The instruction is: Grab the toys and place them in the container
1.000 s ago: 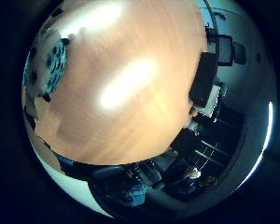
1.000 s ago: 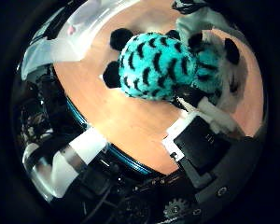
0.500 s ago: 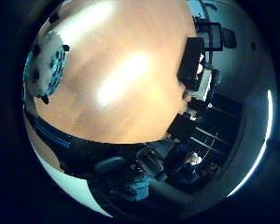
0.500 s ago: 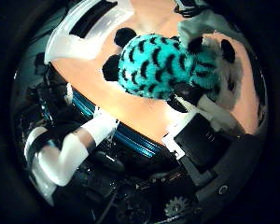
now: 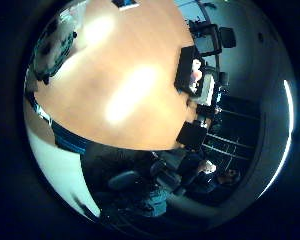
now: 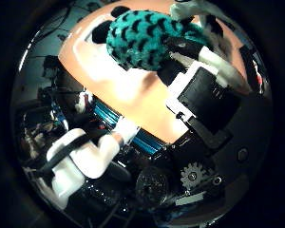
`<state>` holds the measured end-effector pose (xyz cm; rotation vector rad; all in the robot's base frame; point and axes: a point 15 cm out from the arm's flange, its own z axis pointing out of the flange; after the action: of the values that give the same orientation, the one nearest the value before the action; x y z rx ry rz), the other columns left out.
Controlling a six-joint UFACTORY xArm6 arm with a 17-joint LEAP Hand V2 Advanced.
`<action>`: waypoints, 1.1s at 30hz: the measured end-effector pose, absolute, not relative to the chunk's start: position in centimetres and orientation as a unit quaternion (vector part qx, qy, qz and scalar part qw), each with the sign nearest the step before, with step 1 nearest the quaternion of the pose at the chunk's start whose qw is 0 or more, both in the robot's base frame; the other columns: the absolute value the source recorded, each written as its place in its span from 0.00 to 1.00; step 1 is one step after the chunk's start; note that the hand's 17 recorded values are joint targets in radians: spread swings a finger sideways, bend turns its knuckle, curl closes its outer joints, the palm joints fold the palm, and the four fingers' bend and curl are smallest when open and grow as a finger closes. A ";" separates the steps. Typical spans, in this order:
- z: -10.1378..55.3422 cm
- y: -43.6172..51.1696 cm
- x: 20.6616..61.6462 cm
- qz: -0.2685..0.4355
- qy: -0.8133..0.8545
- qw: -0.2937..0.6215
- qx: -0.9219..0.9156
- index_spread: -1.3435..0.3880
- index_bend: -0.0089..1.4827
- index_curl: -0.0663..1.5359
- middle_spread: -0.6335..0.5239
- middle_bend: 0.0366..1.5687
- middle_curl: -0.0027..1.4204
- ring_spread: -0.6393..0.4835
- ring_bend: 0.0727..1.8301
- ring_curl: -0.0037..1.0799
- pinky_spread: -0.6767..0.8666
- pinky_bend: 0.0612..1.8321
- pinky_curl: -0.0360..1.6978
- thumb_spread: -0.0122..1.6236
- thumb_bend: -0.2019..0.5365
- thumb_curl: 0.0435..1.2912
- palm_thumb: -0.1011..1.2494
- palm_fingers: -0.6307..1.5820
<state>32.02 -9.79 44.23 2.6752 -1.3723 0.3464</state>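
A teal plush toy with black stripes [image 6: 147, 38] fills the thumb side palm view close to the palm, held above the wooden table [image 6: 133, 90]. My right hand [image 6: 209, 71] has its white and black fingers [image 6: 195, 14] curled round the toy. In the little finger side palm view the toy [image 5: 52, 45] shows as a teal patch at the picture's edge, over the table [image 5: 130, 80], and a dark object lies on the table at the top edge. The pale rim of the container [image 6: 83, 43] shows faintly beside the toy.
The table's blue front edge [image 6: 109, 119] runs below the toy. The white arm [image 6: 85, 161] lies beyond that edge, over dark clutter on the floor. Dark chairs and equipment [image 5: 160, 180] stand past the table's edge in the little finger side palm view.
The hand has closed tighter on the teal toy and lifted with it. The table looks farther off and its edge has come further into both views.
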 end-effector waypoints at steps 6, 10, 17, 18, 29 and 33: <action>49.1 -4.7 32.9 0.134 -0.434 0.013 0.891 0.48 0.27 0.32 0.15 0.46 0.47 0.22 0.50 0.42 0.07 0.55 0.25 0.60 0.25 0.32 0.86 0.79; 52.1 -1.0 33.7 0.146 -0.416 -0.007 0.898 0.48 0.27 0.35 0.16 0.47 0.49 0.23 0.50 0.44 0.08 0.56 0.26 0.60 0.25 0.33 0.86 0.79; 56.1 7.5 34.6 0.151 -0.379 -0.045 0.912 0.48 0.25 0.39 0.17 0.48 0.50 0.23 0.50 0.46 0.08 0.56 0.26 0.59 0.25 0.34 0.86 0.78; 56.4 8.8 34.7 0.151 -0.374 -0.051 0.914 0.48 0.25 0.40 0.17 0.48 0.50 0.24 0.50 0.46 0.08 0.56 0.26 0.59 0.25 0.34 0.86 0.78; 55.0 20.3 35.9 0.141 -0.329 -0.083 0.930 0.46 0.21 0.45 0.18 0.47 0.51 0.23 0.49 0.48 0.08 0.56 0.26 0.58 0.25 0.35 0.85 0.78; 53.8 22.4 36.9 0.136 -0.324 -0.082 0.933 0.46 0.20 0.46 0.18 0.47 0.51 0.23 0.49 0.49 0.08 0.55 0.26 0.58 0.25 0.35 0.86 0.78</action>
<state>36.91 22.39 53.83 3.0943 -1.0745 0.4523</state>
